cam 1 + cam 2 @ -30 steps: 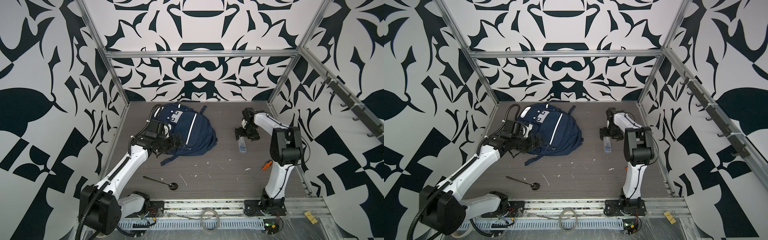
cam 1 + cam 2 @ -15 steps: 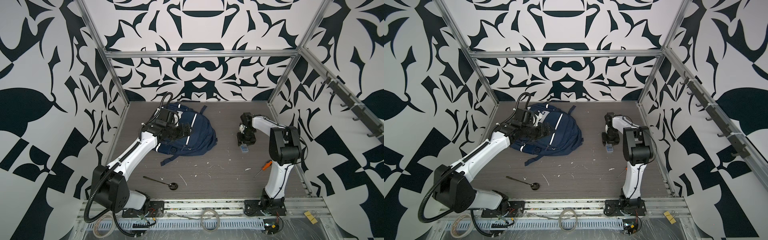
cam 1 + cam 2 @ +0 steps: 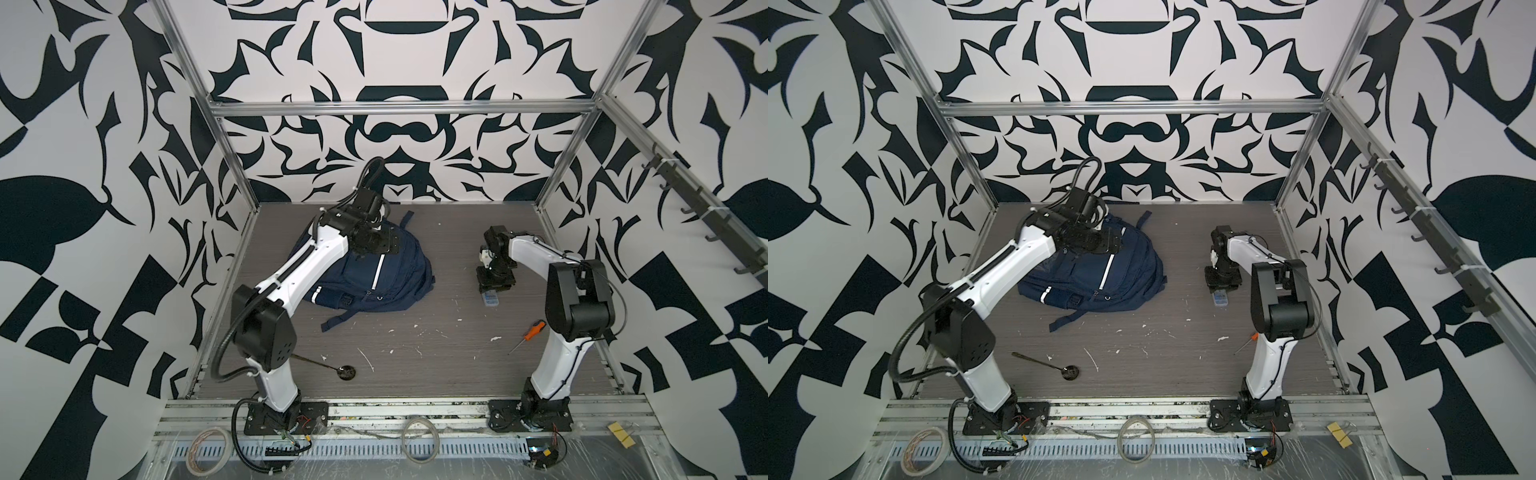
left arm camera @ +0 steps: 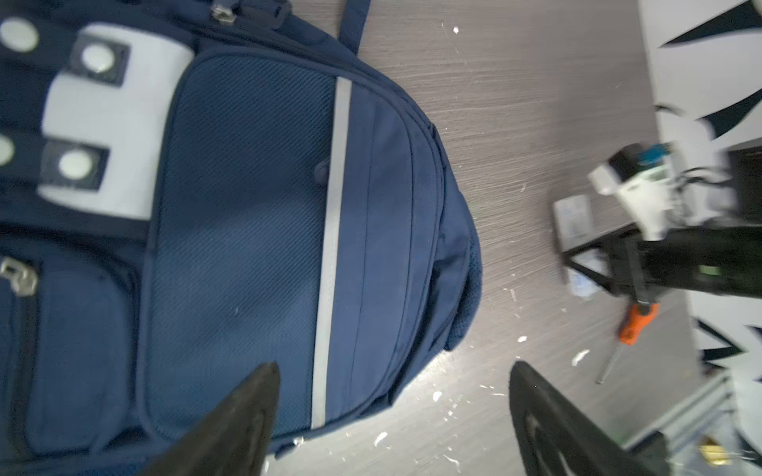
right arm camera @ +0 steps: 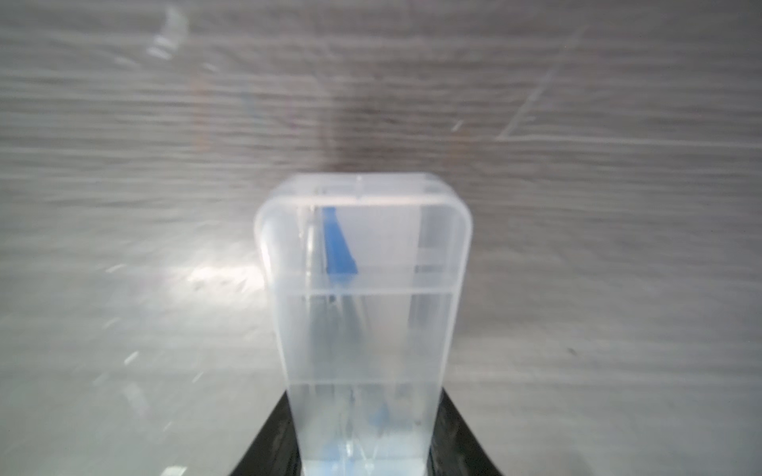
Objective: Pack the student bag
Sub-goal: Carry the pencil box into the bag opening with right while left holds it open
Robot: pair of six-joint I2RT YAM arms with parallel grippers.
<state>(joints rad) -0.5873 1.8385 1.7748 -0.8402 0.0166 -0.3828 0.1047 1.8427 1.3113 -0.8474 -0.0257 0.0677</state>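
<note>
Left gripper [image 4: 393, 366] has swung above the student bag [image 3: 374, 282], jaws wide; right gripper [image 5: 365, 437] now clamps the clear case [image 5: 363, 288].

Walls [image 3: 399, 124] in a bold black-and-white leaf pattern close the cell at 9, 12 and 3 o'clock, edged by an aluminium frame [image 3: 399, 109]. The bench [image 3: 415, 365] is grey wood-grain, flecked white. A dark hook rail [image 3: 715, 220] runs along the 3 o'clock wall.

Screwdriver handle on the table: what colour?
Orange; plastic screwdriver handle shows best in left wrist view.
</note>
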